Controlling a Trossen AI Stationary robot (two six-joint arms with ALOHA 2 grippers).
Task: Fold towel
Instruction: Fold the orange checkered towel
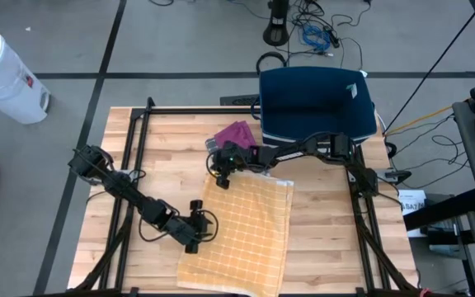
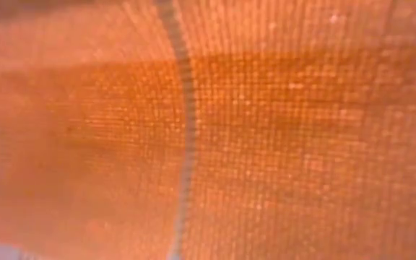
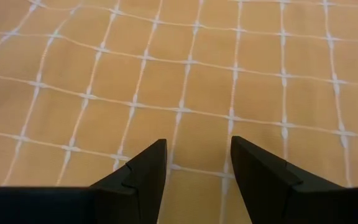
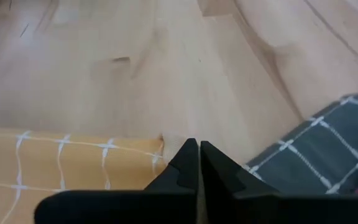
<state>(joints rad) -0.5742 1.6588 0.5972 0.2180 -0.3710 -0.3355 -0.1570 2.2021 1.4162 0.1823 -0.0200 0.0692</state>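
A yellow towel with a white grid point(image 1: 250, 231) lies spread flat on the wooden table, and its near end hangs over the near edge. That end fills the low view point(image 2: 208, 130). My left gripper point(image 1: 198, 233) is at the towel's left edge, open, with its fingers over the cloth point(image 3: 197, 152). My right gripper point(image 1: 221, 176) is shut, with its fingertips point(image 4: 197, 146) just beside the towel's far left corner point(image 4: 157, 144). My left gripper's open fingers point(image 3: 148, 165) point down over the towel near its left edge; I cannot tell whether they touch it. My right gripper's shut fingertips point(image 4: 188, 155) stand beside the towel's far left corner point(image 4: 160, 140), with no cloth seen between them; whether they touch it, I cannot tell.
A purple cloth point(image 1: 236, 132) lies on the table beyond the towel. A grey checked cloth point(image 4: 328, 146) lies close beside my right gripper. A dark blue bin point(image 1: 316, 103) stands at the far edge. Bare wood point(image 1: 328, 223) shows to the towel's right.
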